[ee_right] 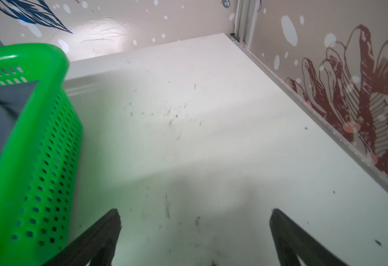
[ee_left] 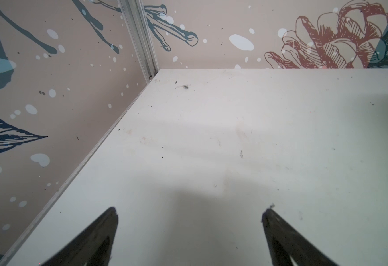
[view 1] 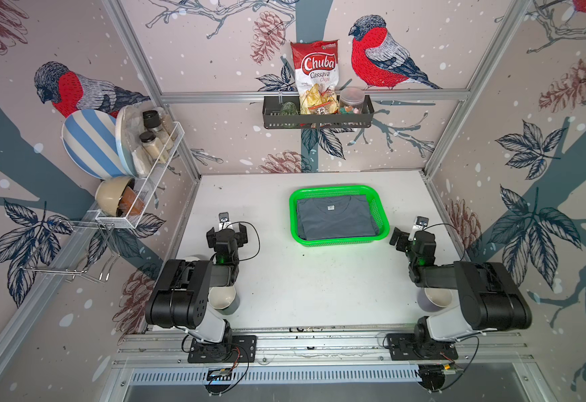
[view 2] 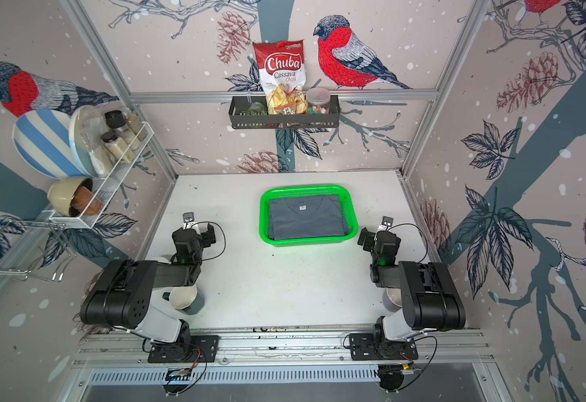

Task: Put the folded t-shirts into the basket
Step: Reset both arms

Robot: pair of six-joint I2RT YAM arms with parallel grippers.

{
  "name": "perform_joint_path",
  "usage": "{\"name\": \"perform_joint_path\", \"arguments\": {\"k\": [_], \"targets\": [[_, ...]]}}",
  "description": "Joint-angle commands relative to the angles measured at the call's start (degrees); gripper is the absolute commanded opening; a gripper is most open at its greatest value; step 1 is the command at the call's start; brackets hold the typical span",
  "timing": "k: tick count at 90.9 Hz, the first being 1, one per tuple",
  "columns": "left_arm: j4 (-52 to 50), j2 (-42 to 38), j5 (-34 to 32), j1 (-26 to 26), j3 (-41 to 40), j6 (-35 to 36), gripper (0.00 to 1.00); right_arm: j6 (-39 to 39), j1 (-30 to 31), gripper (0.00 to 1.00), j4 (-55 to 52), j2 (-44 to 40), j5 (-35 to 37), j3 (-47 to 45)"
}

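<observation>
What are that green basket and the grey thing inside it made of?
The green basket looks like glossy moulded plastic: shiny rounded rim, rows of holes in its walls. The folded t-shirt in it looks like soft matte knit cloth, perhaps cotton: creases, neckline seam, small white label.

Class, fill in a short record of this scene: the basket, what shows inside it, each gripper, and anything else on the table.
Basket: green perforated basket on the white table
Inside: folded grey-blue t-shirt lying flat; anything beneath hidden
Left gripper: open, empty, above bare table
Right gripper: open, empty, beside the basket
Also: mug under left arm, cup under right arm
</observation>
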Motion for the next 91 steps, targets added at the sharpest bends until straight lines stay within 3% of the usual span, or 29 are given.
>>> {"name": "perform_joint_path", "arguments": {"k": [1, 8, 15, 35, 49, 91], "targets": [[-1.82, -0.16, 1.40, 0.31, 0.43, -1.27, 0.96, -2.00, 0.59, 1.00, 5.84, 1.07, -1.84, 0.32], [-1.18, -0.01, 1.55, 0.31, 0.29, -1.23, 0.96, -1.48, 0.31, 1.00, -0.73, -0.38, -1.39, 2.11], [-1.15, -0.22, 1.58, 0.35, 0.17, -1.22, 0.96, -1.61, 0.42, 1.00, 2.83, 0.48, -1.42, 1.31], [-1.19, -0.22, 1.61, 0.38, 0.08, -1.16, 0.96, -1.60, 0.57, 1.00, 0.14, -0.27, -1.12, 2.02], [-2.86, -0.14, 7.44, 0.33, 1.03, 1.01, 0.96, -1.72, 0.66, 1.00, 0.56, -0.15, -1.05, 1.84], [-3.03, -0.13, 7.45, 0.33, 1.18, 1.06, 0.97, -1.84, 0.81, 1.00, 0.79, -0.18, -0.67, 1.81]]}}
